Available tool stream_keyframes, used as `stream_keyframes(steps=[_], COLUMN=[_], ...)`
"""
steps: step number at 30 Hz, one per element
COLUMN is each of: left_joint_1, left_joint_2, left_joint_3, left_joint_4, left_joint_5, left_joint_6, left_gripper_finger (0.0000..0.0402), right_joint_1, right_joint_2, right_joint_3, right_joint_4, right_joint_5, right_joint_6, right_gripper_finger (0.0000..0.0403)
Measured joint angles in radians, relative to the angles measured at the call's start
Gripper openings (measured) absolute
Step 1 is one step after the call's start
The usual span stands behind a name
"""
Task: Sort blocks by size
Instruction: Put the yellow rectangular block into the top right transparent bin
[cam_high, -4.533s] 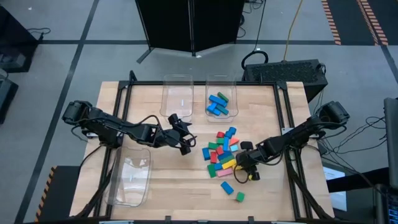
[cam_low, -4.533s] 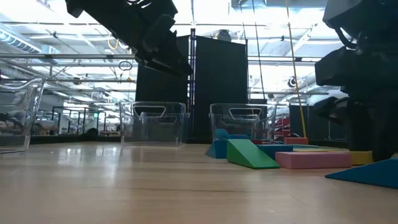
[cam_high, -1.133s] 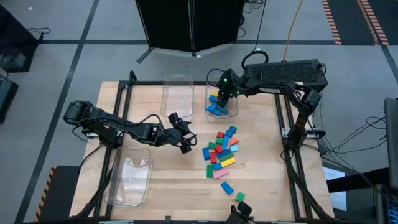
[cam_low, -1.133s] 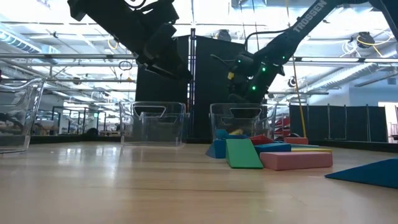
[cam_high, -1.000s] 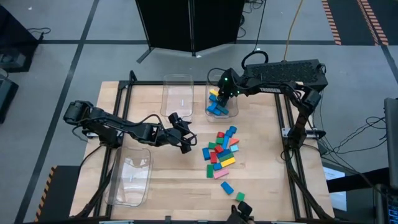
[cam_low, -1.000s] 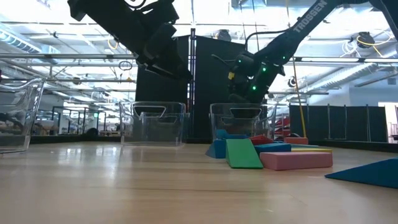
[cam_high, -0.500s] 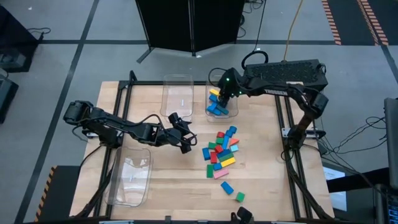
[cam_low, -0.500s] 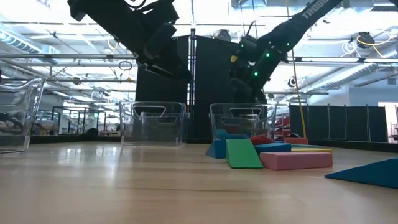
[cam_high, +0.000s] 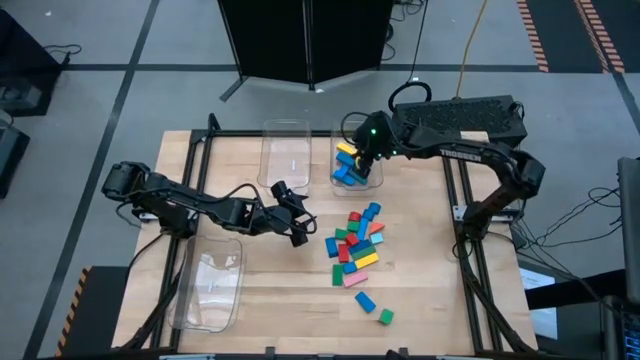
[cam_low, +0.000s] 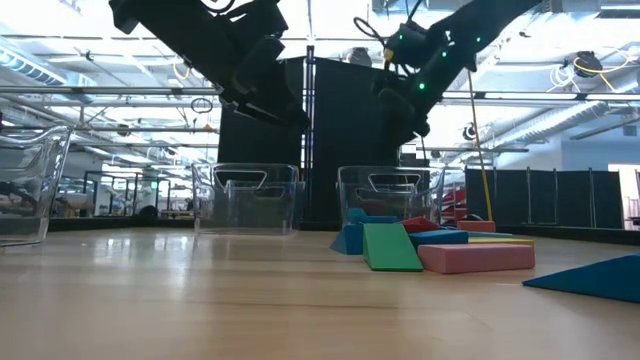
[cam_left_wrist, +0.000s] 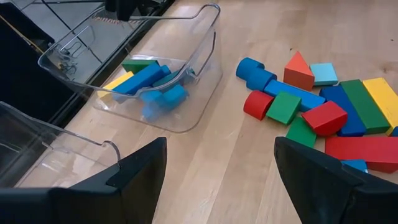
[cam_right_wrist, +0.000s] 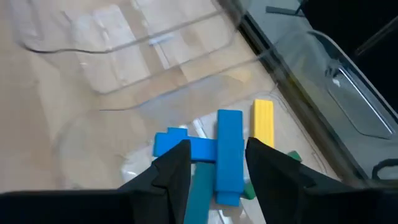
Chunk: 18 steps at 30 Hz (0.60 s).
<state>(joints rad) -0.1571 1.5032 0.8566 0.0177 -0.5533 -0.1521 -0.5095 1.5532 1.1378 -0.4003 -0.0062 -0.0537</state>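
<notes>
High view: the right tool (cam_high: 362, 152) hangs over the far-right clear bin (cam_high: 352, 133), which holds blue blocks and a yellow block (cam_high: 345, 155), while the loose blocks (cam_high: 357, 246) lie heaped on the tabletop (cam_high: 290, 320) nearer the front, long axes pointing every way; the left tool (cam_high: 297, 222) waits at mid-tabletop, fingers spread and empty. Low view: a green block (cam_low: 390, 247) and a long pink block (cam_low: 475, 257) lie flat in front of that bin. Right wrist view: the right tool's fingers (cam_right_wrist: 173, 171) stand part-open with nothing between them, above a long blue block (cam_right_wrist: 229, 155) and the yellow block lying parallel in the bin.
</notes>
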Motion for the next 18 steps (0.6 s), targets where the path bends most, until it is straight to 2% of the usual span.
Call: stream_keyframes(steps=[6, 18], left_joint_1=[0.0, 0.0], left_joint_2=[0.0, 0.0], left_joint_3=[0.0, 0.0], left_joint_4=[0.0, 0.0], left_joint_5=[0.0, 0.0], left_joint_6=[0.0, 0.0], left_gripper_finger=[0.0297, 0.0297], right_joint_1=[0.058, 0.176], right_joint_2=[-0.028, -0.033], right_joint_3=[0.0, 0.0], right_joint_4=[-0.051, -0.122], right_joint_5=[-0.053, -0.048], right_joint_6=[0.009, 0.034], right_gripper_finger=[0.0148, 0.0147])
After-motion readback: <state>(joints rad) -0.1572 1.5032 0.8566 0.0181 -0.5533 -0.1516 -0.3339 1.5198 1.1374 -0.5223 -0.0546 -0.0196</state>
